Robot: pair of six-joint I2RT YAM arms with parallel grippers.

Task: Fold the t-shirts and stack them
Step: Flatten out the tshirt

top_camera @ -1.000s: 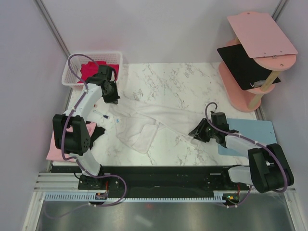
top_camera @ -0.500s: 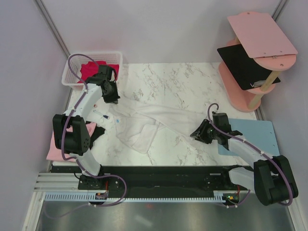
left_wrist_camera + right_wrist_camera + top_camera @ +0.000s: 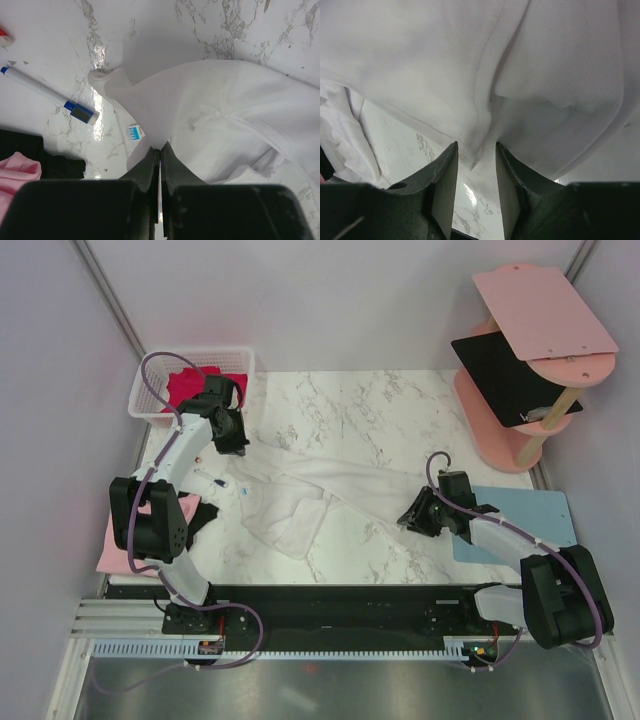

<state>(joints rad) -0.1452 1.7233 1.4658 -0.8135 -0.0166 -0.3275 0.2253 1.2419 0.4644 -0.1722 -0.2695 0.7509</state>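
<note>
The white shirt [image 3: 312,492] lay rumpled across the middle of the marble table [image 3: 360,405], stretched between the two arms. The left pincer [image 3: 159,148] was closed on a bunched edge of it at its far-left end, just beside a blue-capped pen [image 3: 48,95]. The right pincer [image 3: 475,148] sat at the shirt's right end with its fingers spread, a fold of white cloth reaching in between the tips. The red shirt [image 3: 188,386] lay in the basket [image 3: 243,362]. The pink shirt [image 3: 112,550] and black shirt [image 3: 203,512] lay by the table's left edge.
</note>
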